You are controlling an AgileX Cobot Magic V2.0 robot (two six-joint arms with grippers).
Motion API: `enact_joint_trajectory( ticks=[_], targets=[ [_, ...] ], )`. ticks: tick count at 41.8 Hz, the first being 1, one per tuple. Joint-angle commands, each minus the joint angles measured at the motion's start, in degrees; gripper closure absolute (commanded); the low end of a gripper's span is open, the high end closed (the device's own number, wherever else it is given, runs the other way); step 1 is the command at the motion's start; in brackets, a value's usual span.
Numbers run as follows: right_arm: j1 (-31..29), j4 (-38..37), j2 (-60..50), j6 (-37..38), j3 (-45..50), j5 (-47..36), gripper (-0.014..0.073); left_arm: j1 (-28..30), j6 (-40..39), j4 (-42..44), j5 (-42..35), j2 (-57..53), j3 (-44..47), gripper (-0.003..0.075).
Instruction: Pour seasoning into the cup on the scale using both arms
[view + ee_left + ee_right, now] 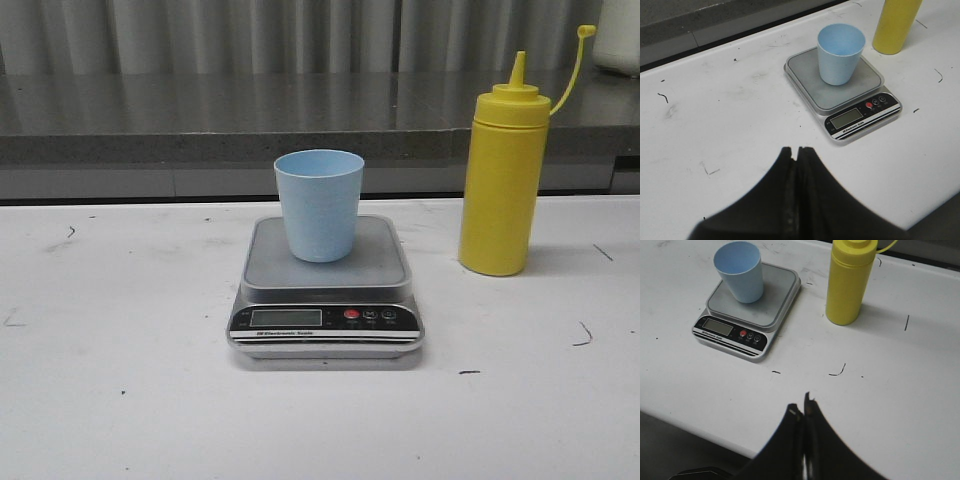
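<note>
Nothing of the pour appears begun: the pale blue cup (319, 205) is seen upright at centre frame on the scale (325, 290), apparently empty, while the yellow seasoning (503, 180) is left standing untouched at right on the white bench (120, 400) (its tethered cap off the nozzle). The left gripper (797, 151) and right gripper (802, 410) are held back, fingers pressed together around nothing. No obstacle is seen between them and the bottle.

White counter (120, 400), scuffed with small dark marks. Behind it, a grey speckled stone ledge (200, 125). Rear wall (250, 35): grey vertical corrugated panels, evenly lit.
</note>
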Motion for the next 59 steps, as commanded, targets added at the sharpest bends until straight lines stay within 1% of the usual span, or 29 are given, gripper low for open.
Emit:
enact_joint_trajectory(
  ticks=[1, 6, 12, 16, 20, 26, 32, 34, 59],
  targets=[
    [-0.1, -0.23, 0.08, -0.02, -1.29, -3.38, 0.0714, 2.2, -0.22, -0.13, -6.23, -2.53, 1.44, 0.074],
    [-0.1, -0.23, 0.08, -0.02, -1.29, -3.38, 0.0714, 8.99, -0.22, -0.6, -13.86, -8.48, 8.6, 0.074],
    [-0.1, -0.23, 0.08, -0.02, -1.29, -3.38, 0.0714, 17.57, -0.22, -4.1, -27.4, -17.68, 20.98, 0.074],
    [-0.1, -0.23, 0.08, -0.02, -1.29, -3.38, 0.0714, 22.18, -0.22, -5.14, -35.79, -24.2, 28.74, 0.074],
    [-0.1, -0.23, 0.08, -0.02, -1.29, -3.38, 0.0714, 25.52, -0.22, -6.14, -40.48, -30.54, 35.77, 0.074],
    [-0.1, -0.23, 0.08, -0.02, -1.29, -3.38, 0.0714, 29.37, -0.22, -7.49, -41.58, -37.06, 41.22, 0.074],
    [-0.1, -0.23, 0.08, -0.02, -1.29, -3.38, 0.0714, 30.1, -0.22, -7.49, -43.47, -39.47, 44.02, 0.074],
    [-0.1, -0.23, 0.08, -0.02, -1.29, -3.38, 0.0714, 30.1, -0.22, -7.79, -41.86, -39.77, 43.9, 0.074],
    [-0.1, -0.23, 0.08, -0.02, -1.29, -3.38, 0.0714, 30.33, -0.22, -8.19, -42.36, -39.55, 43.9, 0.074]
  ],
)
